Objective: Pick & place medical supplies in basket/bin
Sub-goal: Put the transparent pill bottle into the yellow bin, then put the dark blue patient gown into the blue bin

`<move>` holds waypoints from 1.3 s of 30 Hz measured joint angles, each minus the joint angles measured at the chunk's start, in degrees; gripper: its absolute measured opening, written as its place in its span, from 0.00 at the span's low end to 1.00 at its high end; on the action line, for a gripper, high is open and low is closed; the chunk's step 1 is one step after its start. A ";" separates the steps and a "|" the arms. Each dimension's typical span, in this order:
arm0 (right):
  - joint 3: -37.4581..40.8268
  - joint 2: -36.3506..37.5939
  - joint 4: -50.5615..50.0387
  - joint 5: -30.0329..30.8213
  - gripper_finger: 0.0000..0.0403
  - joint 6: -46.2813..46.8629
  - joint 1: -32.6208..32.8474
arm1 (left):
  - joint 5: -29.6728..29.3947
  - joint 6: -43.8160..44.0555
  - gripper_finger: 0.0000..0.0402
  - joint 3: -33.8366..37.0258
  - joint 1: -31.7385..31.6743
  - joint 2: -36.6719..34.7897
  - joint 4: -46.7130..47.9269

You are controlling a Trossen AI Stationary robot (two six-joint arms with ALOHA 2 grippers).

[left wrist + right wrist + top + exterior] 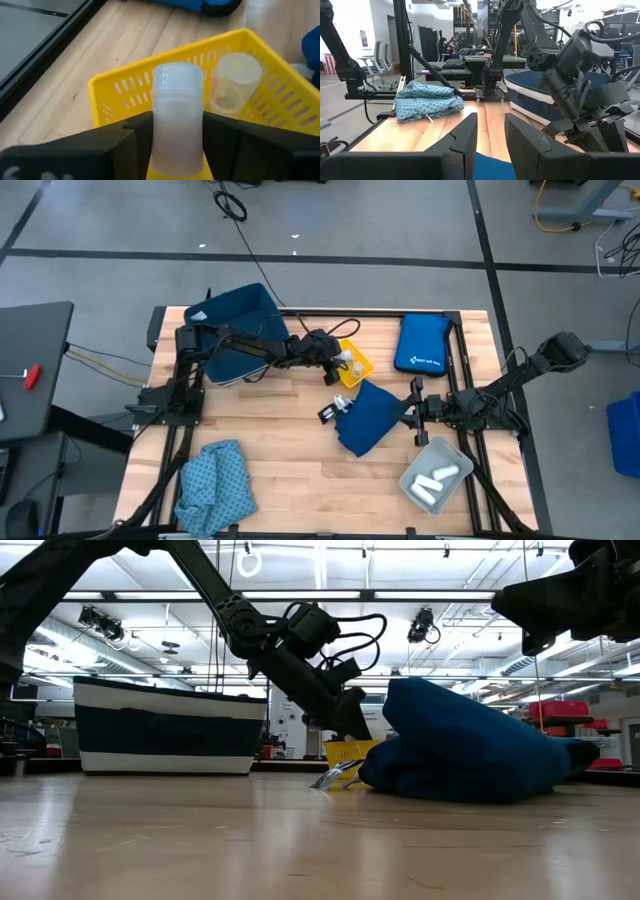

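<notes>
Clear vial (pixel 177 120) clamped upright between the two fingers of the left hand (pixel 341 366), just above the yellow basket (pixel 120 90); lower end in view between the fingers. Second clear vial (pixel 234 82) lying inside the same basket, against its slotted wall. Basket on the bench (pixel 280 420) near the middle, partly covered from above by the left arm.

Navy blue cloth (pixel 372 416) bunched just beside the basket, one edge pinched in the right hand (pixel 414 411); grip point itself cut off below the right wrist view, only a blue strip showing between the fingers (pixel 465 137). Dark and white item at the cloth's other corner, too small to make out.

Teal patterned cloth (pixel 214 483) crumpled at the bench's near left corner, well apart. White rolls (pixel 436 478) lying in the grey bin (pixel 410 482) near the right arm; count unclear. Large navy bin (pixel 232 308) at the far left, partly hidden by the left arm. Royal-blue pouch (pixel 421 343) flat at the far right.
</notes>
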State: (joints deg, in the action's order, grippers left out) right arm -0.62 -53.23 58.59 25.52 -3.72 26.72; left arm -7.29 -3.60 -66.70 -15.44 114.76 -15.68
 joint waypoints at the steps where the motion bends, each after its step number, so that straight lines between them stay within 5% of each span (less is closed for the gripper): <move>1: 0.00 0.00 0.00 0.00 0.26 -0.11 0.00 | 0.00 -0.02 0.36 0.00 0.00 0.00 0.30; 8: 0.00 0.00 0.02 0.00 0.26 -0.09 0.00 | 2.39 -0.04 0.45 0.00 -0.02 0.00 0.93; 21: 0.00 0.00 0.06 0.02 0.26 0.04 0.00 | 2.24 -2.58 0.47 0.06 -0.01 -0.49 -2.22; 27: 0.00 -0.02 -0.11 0.02 0.26 0.04 0.00 | 6.86 -4.82 0.45 0.11 0.60 -3.14 -4.90; 39: 0.00 -0.02 -0.15 -0.20 0.26 0.47 -0.02 | 12.84 -7.89 0.45 0.22 9.83 -11.13 -17.32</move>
State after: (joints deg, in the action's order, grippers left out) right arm -0.62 -53.25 58.43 25.32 -3.25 26.70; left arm 5.55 -11.49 -66.48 -5.62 103.63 -33.00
